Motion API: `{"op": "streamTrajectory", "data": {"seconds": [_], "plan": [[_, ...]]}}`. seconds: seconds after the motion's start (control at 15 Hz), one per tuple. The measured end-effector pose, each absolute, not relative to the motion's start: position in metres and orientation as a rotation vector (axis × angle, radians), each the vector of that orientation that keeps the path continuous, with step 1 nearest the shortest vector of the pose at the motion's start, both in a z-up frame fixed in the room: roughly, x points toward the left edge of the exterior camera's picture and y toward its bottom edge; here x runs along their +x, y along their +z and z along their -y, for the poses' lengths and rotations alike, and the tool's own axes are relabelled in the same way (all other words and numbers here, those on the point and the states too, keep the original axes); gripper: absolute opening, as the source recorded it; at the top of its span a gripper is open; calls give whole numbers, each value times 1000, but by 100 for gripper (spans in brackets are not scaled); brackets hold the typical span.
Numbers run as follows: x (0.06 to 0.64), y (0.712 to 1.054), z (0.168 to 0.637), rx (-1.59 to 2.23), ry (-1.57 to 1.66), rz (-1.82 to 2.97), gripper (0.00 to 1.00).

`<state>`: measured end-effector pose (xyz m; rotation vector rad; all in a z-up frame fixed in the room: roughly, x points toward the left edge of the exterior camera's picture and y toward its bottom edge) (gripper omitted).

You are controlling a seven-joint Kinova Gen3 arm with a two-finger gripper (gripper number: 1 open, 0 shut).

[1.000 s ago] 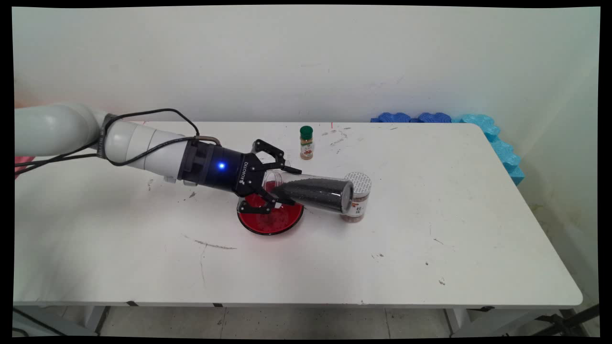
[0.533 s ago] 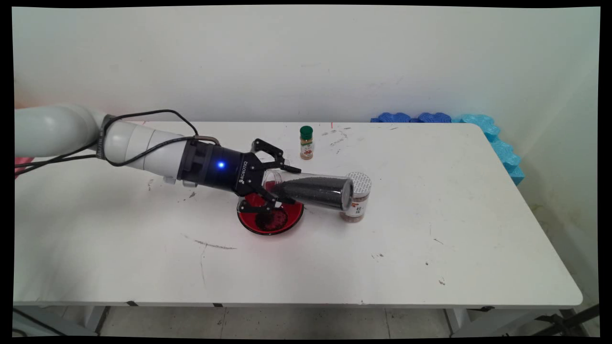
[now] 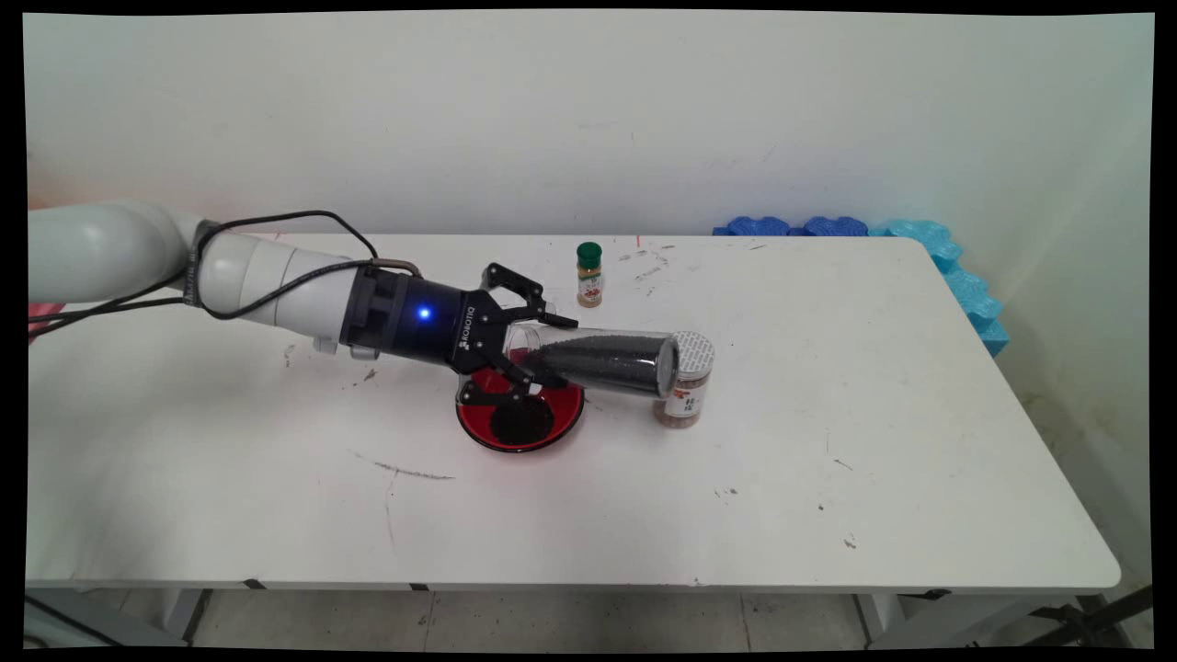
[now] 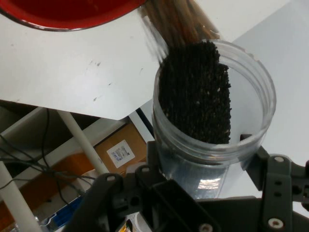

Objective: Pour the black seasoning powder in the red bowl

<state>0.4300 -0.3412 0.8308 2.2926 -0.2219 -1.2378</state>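
My gripper (image 3: 524, 354) is shut on a clear plastic jar (image 3: 598, 360) of small black grains, held almost level with its open mouth toward the hand. The mouth hangs over a red bowl (image 3: 563, 418) on the table, and a dark heap of grains (image 3: 520, 421) lies in the bowl. In the hand view the jar (image 4: 212, 116) fills the middle, grains banked along its left side, and the red bowl (image 4: 72, 12) shows at the top left. A spice jar with a white perforated lid (image 3: 685, 375) stands just behind the held jar's base.
A small green-capped spice bottle (image 3: 588, 274) stands toward the table's far edge. Blue foam pieces (image 3: 947, 262) line the far right corner of the table (image 3: 828, 441). Dark specks and scuffs mark the tabletop.
The jar has stayed nearly level, and black grains have spilled from its mouth into the red bowl, building a dark heap there. The hand has stayed at about the same height.
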Motion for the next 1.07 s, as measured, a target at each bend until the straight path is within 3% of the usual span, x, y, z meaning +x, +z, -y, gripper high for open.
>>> {"op": "streamTrajectory", "data": {"seconds": [1.07], "plan": [[431, 835, 341, 2274, -1264, 149, 0]]}}
